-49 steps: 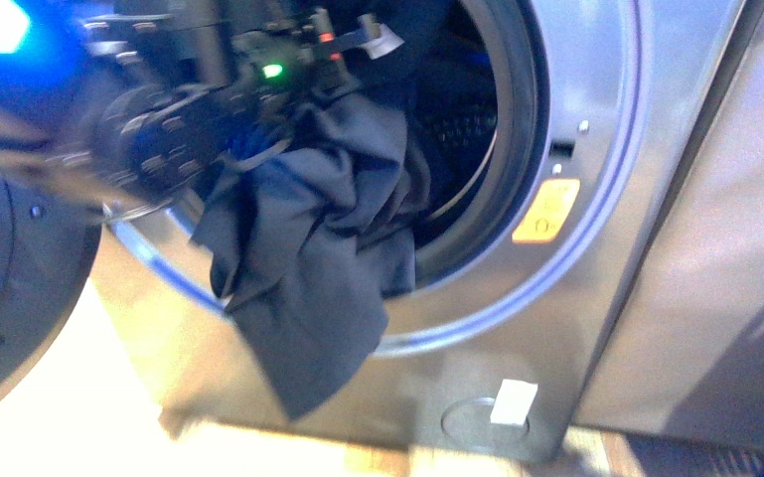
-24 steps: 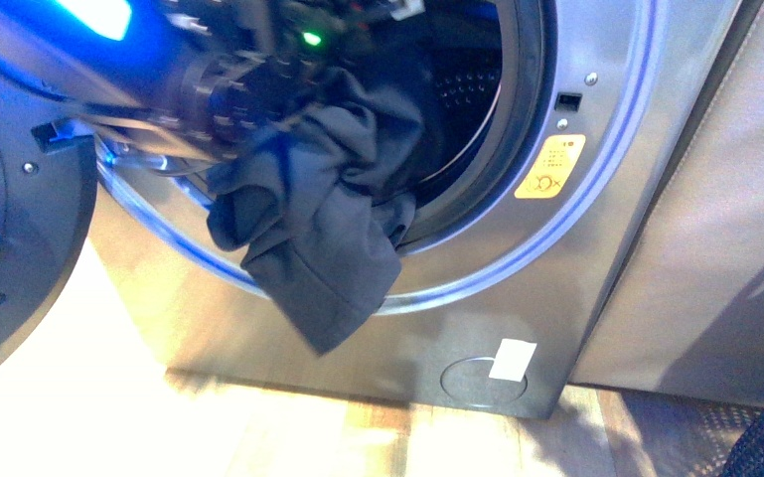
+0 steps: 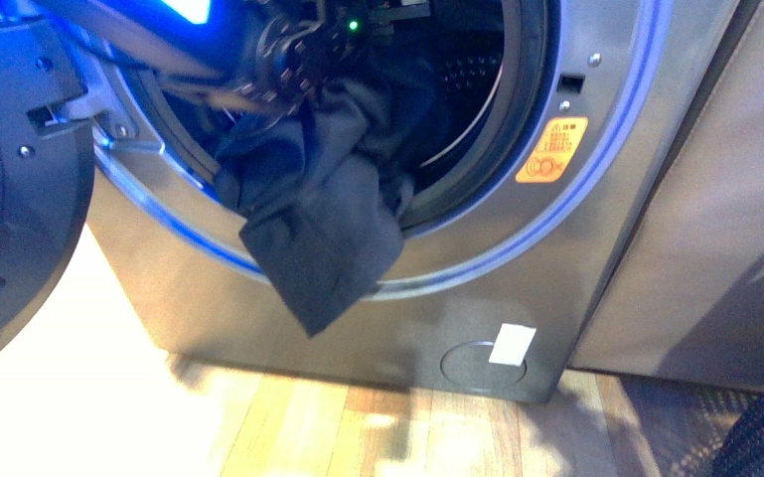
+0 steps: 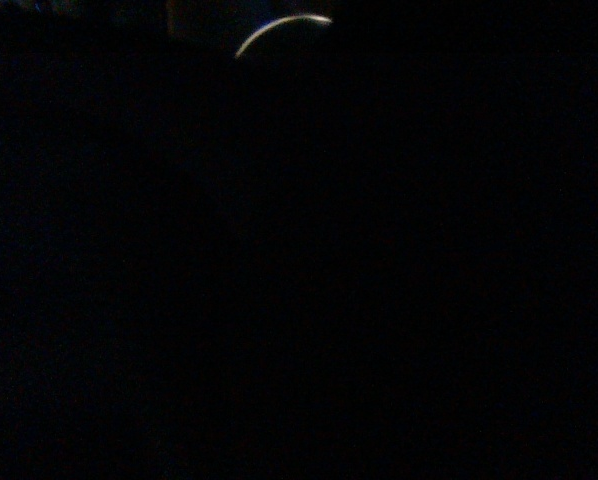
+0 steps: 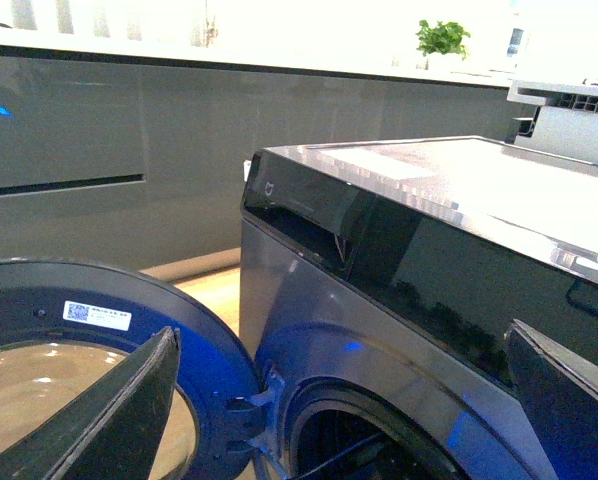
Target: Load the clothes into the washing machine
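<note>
Front view: clothes [image 3: 318,229] drape over the lower port rim of the washing machine [image 3: 437,298], part inside the drum, tail hanging outside. Left arm [image 3: 288,45] reaches in above them, grip state unreadable. Left wrist view is dark. Only the right wrist view shows the right gripper [image 5: 341,335], fingers spread wide, empty, facing the open door [image 5: 99,330].

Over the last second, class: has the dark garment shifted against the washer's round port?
Yes. The clothes have risen and gone deeper into the port of the washing machine; less cloth hangs below its rim.

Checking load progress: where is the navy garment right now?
Front view: the navy garment hangs half out of the washing machine, draped over its port's lower-left rim.
</note>
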Motion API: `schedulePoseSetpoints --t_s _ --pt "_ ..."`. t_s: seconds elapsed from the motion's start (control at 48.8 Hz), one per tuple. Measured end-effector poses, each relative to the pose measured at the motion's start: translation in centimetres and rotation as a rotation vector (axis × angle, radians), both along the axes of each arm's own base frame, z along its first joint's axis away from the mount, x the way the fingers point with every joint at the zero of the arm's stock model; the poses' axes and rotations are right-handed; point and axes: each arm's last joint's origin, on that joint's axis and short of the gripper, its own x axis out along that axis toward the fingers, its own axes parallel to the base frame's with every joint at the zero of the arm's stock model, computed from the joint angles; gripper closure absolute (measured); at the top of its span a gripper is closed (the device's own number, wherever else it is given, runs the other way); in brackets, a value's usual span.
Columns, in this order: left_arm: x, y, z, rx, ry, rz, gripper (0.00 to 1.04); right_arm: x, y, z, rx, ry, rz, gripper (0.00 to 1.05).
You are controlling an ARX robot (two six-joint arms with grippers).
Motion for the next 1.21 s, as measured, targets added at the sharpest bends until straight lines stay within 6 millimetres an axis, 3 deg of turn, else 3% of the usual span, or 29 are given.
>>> schedulePoseSetpoints --t_s 0.205,0.348,0.369,0.492,0.574,0.594,0.676,0.779,0.861,1.209 --pt "2.5 1.0 -0.5 0.115 0.062 0.119 0.92 0.0 0.0 0.0 0.0 0.0 -0.001 0.08" --pt "3.3 2.0 -1.9 0.175 0.095 0.155 0.92 0.0 0.0 0.0 0.0 0.0 -0.001 0.08" --pt "3.5 2.4 -2.8 0.196 0.114 0.164 0.92 0.0 0.0 0.0 0.0 0.0 0.0 0.08" --pt "3.8 3.2 -2.3 0.229 0.126 0.164 0.92 0.0 0.0 0.0 0.0 0.0 -0.001 0.08" --pt "3.9 3.5 -2.2 0.246 0.149 0.136 0.75 0.0 0.0 0.0 0.0 0.0 0.0 0.08" --pt "3.9 3.5 -2.3 0.247 0.155 0.127 0.66 0.0 0.0 0.0 0.0 0.0 0.0 0.08" --pt "3.7 3.6 -3.5 0.243 0.204 0.092 0.48 0.0 0.0 0.0 0.001 -0.001 -0.001 0.08" --pt "2.4 3.8 -5.9 0.226 0.284 0.048 0.23 0.0 0.0 0.0 0.0 0.0 0.0 0.08" --pt "1.0 4.0 -6.4 0.216 0.302 0.011 0.07 0.0 0.0 0.0 0.001 -0.001 -0.001 0.08" --pt "-6.1 5.2 -5.1 0.161 0.276 -0.066 0.07 0.0 0.0 0.0 0.001 -0.001 -0.001 0.08"
